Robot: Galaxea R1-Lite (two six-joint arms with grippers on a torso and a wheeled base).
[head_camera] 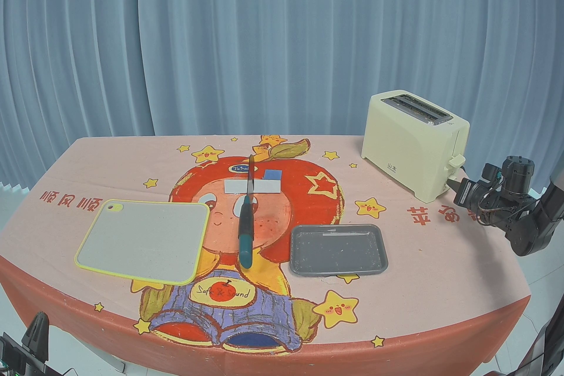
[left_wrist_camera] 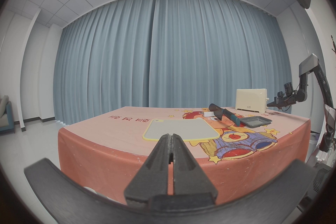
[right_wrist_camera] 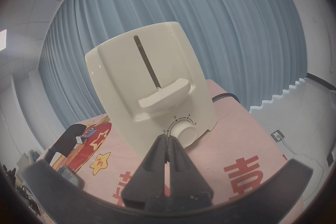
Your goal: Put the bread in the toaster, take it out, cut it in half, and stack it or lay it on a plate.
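Looking across the table [head_camera: 440,265], we see the toaster [head_camera: 414,145] at the far right, its lever [right_wrist_camera: 164,95] low in its slot; whether bread sits inside we cannot tell. Our right gripper [right_wrist_camera: 167,138], fingers pressed together, hangs just beside the toaster's lever end. Our left gripper [left_wrist_camera: 171,137], likewise pressed together, hangs off the near left edge. The knife [head_camera: 247,212] lies between cutting board [head_camera: 144,239] and plate [head_camera: 339,249].

Head overlooks table [head_camera: 452,271]; all views share toaster [head_camera: 414,143].
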